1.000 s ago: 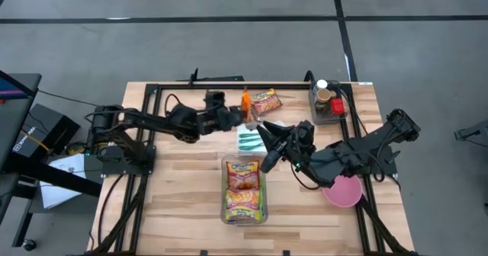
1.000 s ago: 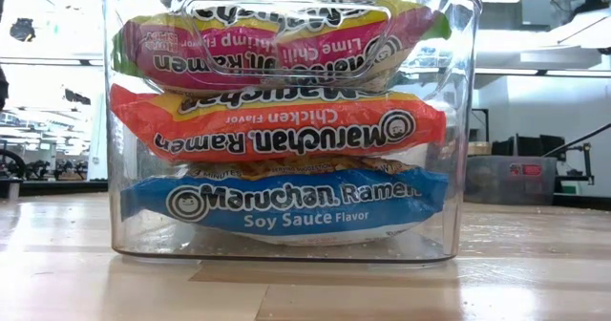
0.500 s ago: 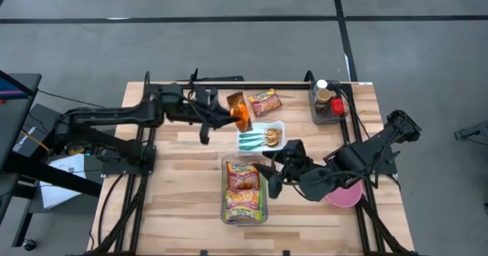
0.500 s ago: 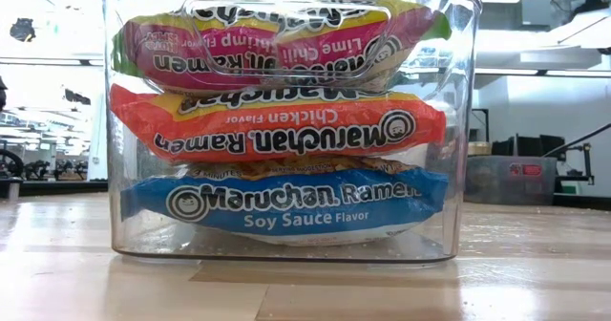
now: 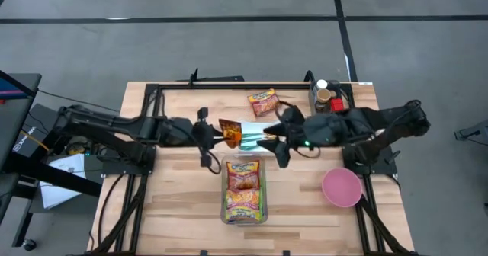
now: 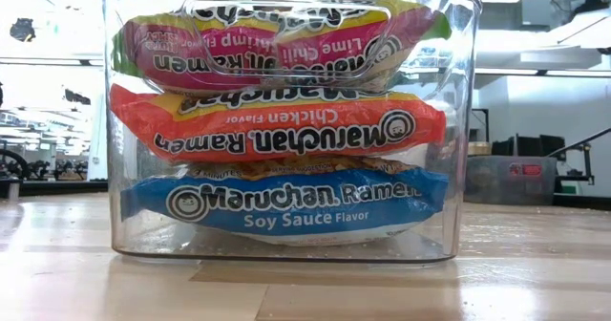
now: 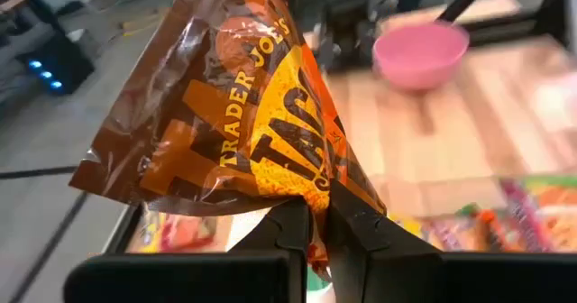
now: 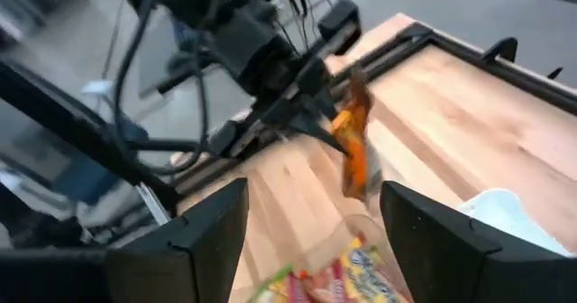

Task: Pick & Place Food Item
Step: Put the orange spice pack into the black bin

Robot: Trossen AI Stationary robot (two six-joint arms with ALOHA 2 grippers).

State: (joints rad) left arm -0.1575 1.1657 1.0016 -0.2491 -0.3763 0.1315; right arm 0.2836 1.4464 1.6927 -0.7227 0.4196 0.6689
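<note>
the left gripper (image 7: pixel 311 215) pinches a trader joe's snack bag (image 7: pixel 236 114) above the table's (image 5: pixel 183 203) middle, just behind the clear ramen bin (image 5: pixel 244 189). facing it, the right gripper (image 8: pixel 311 215) stands wide, holding nothing.

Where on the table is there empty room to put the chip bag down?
Bare wood lies left of the clear noodle bin, and between it and the pink bowl. The middle is crowded: the left gripper holds the chip bag beside the white tray, facing the open right gripper.
</note>
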